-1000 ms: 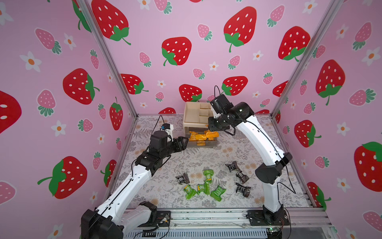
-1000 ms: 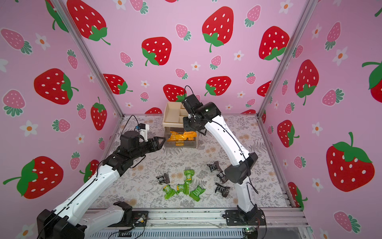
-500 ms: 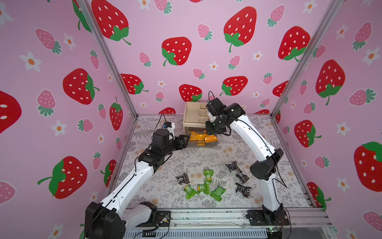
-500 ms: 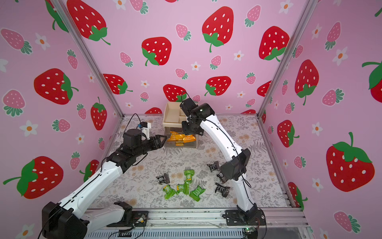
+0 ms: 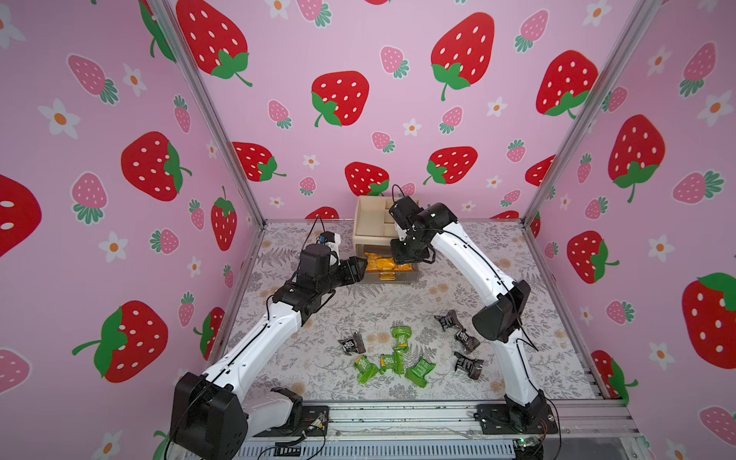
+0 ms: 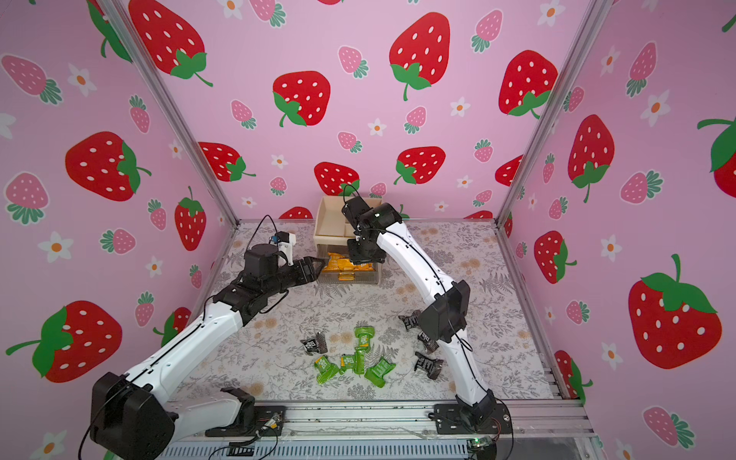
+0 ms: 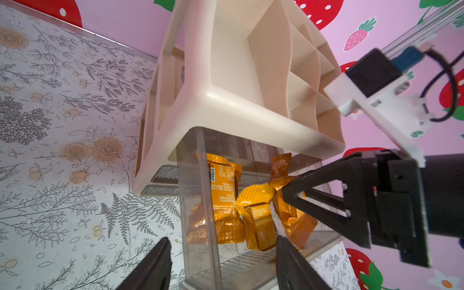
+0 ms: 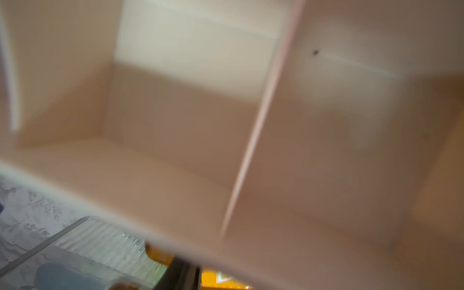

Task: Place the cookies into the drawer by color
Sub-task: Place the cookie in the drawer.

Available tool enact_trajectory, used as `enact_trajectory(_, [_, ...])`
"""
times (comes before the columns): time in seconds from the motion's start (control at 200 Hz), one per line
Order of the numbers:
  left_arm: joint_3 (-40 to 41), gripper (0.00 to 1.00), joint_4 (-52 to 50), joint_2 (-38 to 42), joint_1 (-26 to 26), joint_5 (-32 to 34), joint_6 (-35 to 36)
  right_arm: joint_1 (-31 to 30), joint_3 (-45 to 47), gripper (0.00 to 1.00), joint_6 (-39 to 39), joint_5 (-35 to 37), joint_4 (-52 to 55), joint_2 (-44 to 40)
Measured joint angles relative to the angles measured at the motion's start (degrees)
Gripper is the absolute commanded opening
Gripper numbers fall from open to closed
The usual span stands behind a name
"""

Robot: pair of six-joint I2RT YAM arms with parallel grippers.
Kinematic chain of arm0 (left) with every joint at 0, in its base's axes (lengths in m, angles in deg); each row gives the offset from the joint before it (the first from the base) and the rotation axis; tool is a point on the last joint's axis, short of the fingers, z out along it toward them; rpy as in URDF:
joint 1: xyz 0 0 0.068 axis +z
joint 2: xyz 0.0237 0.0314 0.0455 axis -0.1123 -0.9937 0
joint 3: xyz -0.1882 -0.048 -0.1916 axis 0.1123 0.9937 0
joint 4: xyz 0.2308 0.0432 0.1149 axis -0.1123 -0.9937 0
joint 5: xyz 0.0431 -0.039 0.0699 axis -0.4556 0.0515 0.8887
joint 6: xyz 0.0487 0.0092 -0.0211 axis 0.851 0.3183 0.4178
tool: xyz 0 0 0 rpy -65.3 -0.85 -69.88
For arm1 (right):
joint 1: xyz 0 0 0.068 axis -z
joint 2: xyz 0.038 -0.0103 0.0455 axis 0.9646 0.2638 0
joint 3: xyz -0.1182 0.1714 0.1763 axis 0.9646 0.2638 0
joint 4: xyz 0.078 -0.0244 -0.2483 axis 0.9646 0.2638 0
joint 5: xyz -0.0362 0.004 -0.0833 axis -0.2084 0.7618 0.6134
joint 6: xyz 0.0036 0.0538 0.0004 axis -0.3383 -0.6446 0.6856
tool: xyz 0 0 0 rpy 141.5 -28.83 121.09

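My left gripper (image 7: 222, 238) is spread wide and holds nothing at the left side of the pulled-out top drawer (image 7: 198, 200), with a finger on each side of its clear wall. My right gripper (image 7: 285, 192) is clenched, its tip down in that drawer against the orange cookies (image 5: 382, 263); I cannot tell whether it pinches a wrapper. The organizer (image 5: 368, 233) stands at the middle of the bench's (image 5: 498, 259) back edge, and the green cookies (image 5: 400, 338) and black cookies (image 5: 466, 364) lie loose near the front edge.

Four green cookies (image 5: 401, 336), four black cookies (image 5: 469, 364)
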Motion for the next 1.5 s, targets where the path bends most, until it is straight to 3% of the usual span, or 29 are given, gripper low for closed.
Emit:
enact_trajectory(0.31, [-0.5, 0.69, 0.1, -1.1, 0.0, 0.0, 0.2, -0.5, -0.9, 0.33, -0.1, 0.7, -0.2, 0.6])
enact_trajectory(0.77, [-1.5, 0.69, 1.0, -3.7, 0.1, -2.6, 0.3, -0.2, -1.2, 0.34, 0.1, -8.6, -3.3, 1.5])
enact_trajectory(1.501, [-2.7, 0.69, 0.3, -3.7, 0.1, -2.4, 1.3, -1.0, -2.4, 0.33, -0.1, 7.8, -0.4, 1.5])
